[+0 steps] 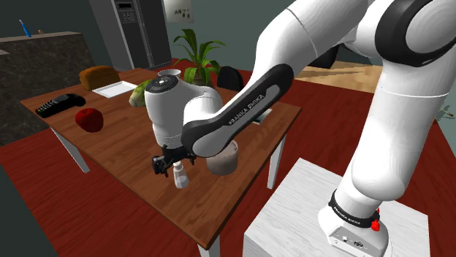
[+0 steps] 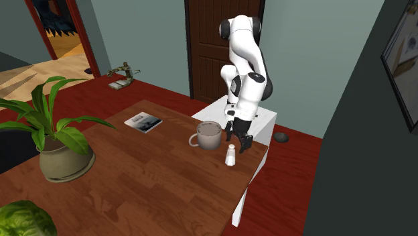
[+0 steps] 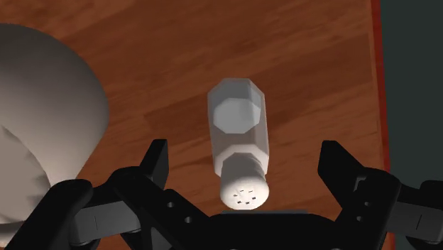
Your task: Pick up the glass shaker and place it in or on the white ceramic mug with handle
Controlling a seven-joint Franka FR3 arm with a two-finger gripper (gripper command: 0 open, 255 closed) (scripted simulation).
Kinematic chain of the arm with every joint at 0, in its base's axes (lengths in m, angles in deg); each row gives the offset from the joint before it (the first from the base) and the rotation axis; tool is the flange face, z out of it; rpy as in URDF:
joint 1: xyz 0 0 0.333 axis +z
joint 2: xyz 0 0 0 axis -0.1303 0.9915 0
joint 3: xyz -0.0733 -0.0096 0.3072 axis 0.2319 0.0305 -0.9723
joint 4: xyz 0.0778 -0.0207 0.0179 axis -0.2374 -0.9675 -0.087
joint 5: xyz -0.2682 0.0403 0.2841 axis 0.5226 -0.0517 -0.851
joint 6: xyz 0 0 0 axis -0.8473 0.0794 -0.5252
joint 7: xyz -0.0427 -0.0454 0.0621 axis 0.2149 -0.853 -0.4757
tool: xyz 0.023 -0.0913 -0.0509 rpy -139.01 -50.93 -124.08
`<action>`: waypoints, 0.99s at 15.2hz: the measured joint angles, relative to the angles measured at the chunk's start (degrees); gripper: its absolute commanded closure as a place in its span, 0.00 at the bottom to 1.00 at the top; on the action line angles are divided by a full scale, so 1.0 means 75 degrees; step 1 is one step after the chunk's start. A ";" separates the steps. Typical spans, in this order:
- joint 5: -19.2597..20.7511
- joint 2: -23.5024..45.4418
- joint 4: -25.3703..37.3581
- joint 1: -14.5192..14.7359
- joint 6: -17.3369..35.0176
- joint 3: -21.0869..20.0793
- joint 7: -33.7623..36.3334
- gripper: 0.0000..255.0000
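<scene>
At the mug's four o'clock, the likely light, slick shaker stands between the parted tool; grip its faceted body.

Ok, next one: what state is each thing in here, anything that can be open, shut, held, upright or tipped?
gripper: open, over the shaker, fingers clear of it.
shaker: upright on the table, not held.
mug: upright on the table beside the shaker, which is not in it.
door behind the arm: shut.
potted plant: upright on the table.
</scene>
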 measured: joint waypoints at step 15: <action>0.0497 0.0462 -0.0048 0.0062 0.0392 0.0139 0.0343 1.00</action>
